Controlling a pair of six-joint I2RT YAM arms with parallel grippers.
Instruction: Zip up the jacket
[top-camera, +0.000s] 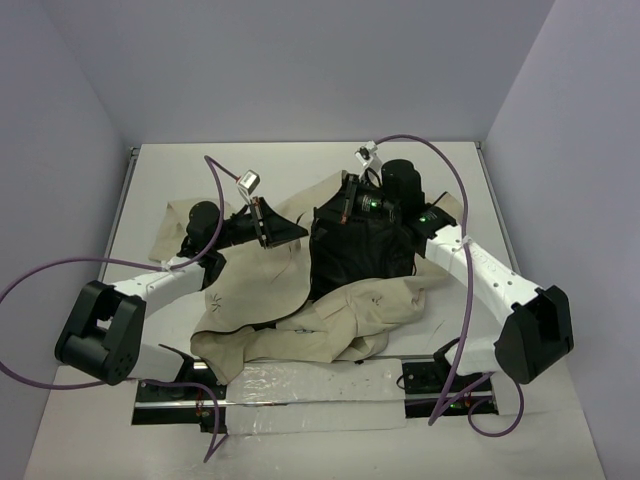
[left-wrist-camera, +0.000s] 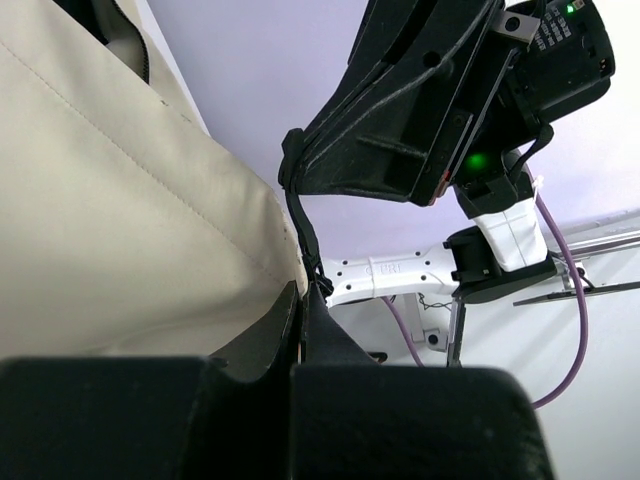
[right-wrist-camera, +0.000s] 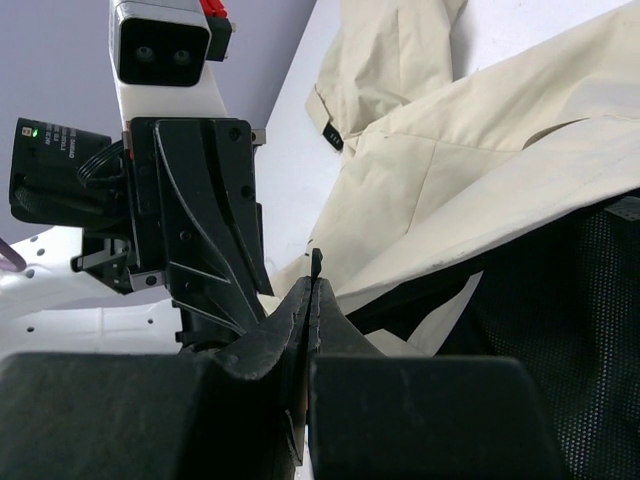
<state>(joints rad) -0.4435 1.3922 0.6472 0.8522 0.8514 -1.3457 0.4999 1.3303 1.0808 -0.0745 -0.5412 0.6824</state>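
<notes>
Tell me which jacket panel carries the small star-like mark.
The cream jacket panel on the robot's left, mark near its outer edge; the other side lies turned open, showing black mesh lining.

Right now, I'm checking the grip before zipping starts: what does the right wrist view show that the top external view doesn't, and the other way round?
Only the right wrist view: the right gripper pinched shut on a thin dark edge of the jacket, the mesh weave of its lining, and a small dark tag on a cuff. Only the top external view: the whole jacket crumpled on the table, and its star-like mark. Both: the left gripper close by, beige fabric and dark lining.
</notes>
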